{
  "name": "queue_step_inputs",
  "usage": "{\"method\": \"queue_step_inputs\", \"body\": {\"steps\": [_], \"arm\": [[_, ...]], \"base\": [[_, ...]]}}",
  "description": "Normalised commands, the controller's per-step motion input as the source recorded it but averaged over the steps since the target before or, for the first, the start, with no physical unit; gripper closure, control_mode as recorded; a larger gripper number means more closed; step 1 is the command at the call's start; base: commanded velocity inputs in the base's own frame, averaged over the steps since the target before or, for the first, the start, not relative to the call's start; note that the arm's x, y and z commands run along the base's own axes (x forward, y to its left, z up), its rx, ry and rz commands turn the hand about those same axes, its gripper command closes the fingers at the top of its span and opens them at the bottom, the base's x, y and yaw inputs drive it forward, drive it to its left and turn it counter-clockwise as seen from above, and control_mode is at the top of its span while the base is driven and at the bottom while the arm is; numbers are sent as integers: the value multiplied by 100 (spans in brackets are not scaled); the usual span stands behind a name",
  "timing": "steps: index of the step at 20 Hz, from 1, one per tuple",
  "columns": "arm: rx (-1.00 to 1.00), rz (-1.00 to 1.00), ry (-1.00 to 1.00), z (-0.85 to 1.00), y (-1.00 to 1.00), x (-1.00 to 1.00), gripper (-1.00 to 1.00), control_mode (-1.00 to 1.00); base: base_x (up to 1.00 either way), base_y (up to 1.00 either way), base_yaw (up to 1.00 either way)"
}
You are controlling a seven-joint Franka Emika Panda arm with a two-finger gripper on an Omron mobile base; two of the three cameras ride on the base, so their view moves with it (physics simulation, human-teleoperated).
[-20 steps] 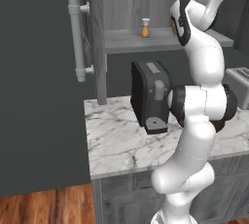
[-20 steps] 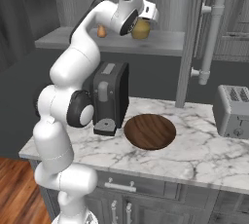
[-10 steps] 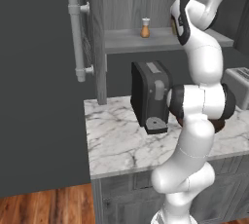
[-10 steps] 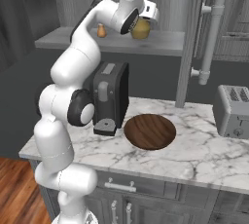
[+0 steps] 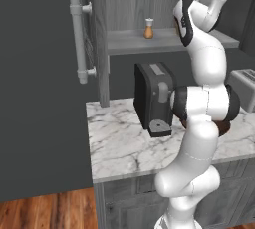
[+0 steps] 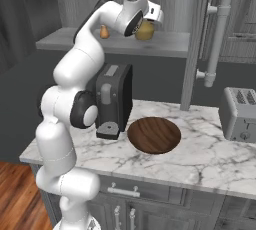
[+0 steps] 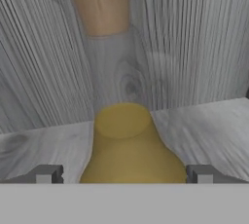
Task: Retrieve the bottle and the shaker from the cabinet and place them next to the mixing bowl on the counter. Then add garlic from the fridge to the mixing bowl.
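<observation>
The bottle (image 7: 131,155) has a yellow rounded body, a clear neck and a tan stopper, and it stands on the cabinet shelf (image 6: 165,49) against the wood-grain back wall. My gripper (image 7: 124,175) is open, one finger on each side of the bottle's body, with a small gap between fingers and bottle. From the right base view, the bottle (image 6: 145,30) sits just behind my hand. The small orange-brown shaker (image 6: 104,31) stands further left on the same shelf, also seen as the shaker (image 5: 148,29). The dark wooden mixing bowl (image 6: 154,135) rests on the marble counter (image 6: 200,159).
A black coffee machine (image 6: 114,99) stands on the counter under the shelf, left of the bowl. A silver toaster (image 6: 240,114) sits at the counter's right end. A tall door with a grey bar handle (image 6: 217,39) rises to the right of the shelf.
</observation>
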Motion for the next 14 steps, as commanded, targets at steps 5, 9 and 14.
{"method": "queue_step_inputs", "body": {"steps": [5, 9, 14], "arm": [[0, 0, 0, -2, 0, 15, -100, -100], [0, 0, 0, 0, 0, 18, -100, -100], [0, 0, 0, 0, 0, 11, -100, -100]], "base": [[0, 0, 0], [0, 0, 0], [0, 0, 0]]}}
